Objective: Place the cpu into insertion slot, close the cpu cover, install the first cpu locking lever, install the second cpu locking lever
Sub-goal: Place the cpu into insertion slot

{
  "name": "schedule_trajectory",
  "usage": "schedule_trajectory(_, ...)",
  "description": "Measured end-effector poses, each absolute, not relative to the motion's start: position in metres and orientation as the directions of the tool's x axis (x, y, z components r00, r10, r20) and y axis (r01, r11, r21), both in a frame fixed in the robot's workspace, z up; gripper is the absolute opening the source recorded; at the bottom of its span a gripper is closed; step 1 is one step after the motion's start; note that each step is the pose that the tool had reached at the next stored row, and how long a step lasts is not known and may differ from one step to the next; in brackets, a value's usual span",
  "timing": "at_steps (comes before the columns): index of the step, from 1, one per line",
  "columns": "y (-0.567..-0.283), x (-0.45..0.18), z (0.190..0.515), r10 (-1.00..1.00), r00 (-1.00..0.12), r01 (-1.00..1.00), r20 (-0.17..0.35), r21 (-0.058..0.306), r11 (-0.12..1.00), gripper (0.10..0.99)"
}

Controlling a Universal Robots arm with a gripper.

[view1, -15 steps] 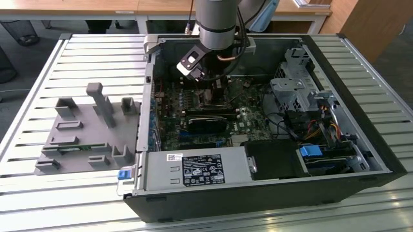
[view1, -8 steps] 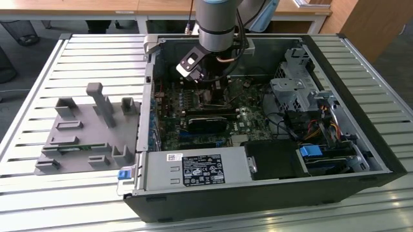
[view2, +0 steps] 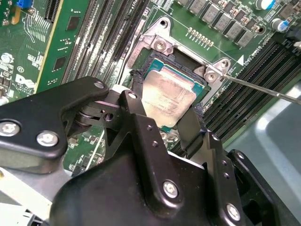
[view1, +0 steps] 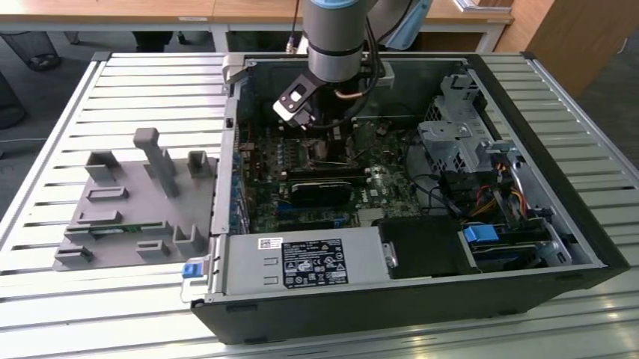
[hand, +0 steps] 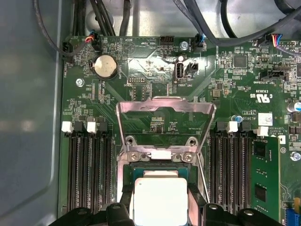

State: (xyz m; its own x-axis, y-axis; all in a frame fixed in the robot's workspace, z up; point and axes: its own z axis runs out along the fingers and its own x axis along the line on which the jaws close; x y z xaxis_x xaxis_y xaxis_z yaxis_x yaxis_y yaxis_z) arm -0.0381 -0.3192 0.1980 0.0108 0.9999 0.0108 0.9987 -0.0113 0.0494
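The cpu [view2: 167, 94], a flat silver-grey square, sits between my gripper's [view2: 164, 113] two black fingers [view2: 141, 122], which press on its opposite edges. It hangs just over the insertion slot [view2: 157, 59], whose black frame shows around it on the green board. In the first wrist view the cpu [hand: 160, 200] is at the slot [hand: 184, 170], and the cpu cover [hand: 164, 104] stands tilted up and open behind it. A thin locking lever [view2: 263, 88] sticks out beside the slot. In the exterior view my gripper [view1: 325, 133] is low inside the open computer case.
Long black memory slots [hand: 89, 169] flank the socket on both sides. A black block [view1: 325, 191] lies on the board nearby. Drive cage [view1: 459, 142] and cables fill the exterior view's right; a power supply [view1: 304, 262] sits at the front. A grey fixture [view1: 130, 202] lies outside the case.
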Motion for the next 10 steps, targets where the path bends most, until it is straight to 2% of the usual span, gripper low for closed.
schedule_trajectory(10,-0.3192,-0.0381,0.1941,1.0,0.018,0.999,0.011,0.049,-0.018,0.537)
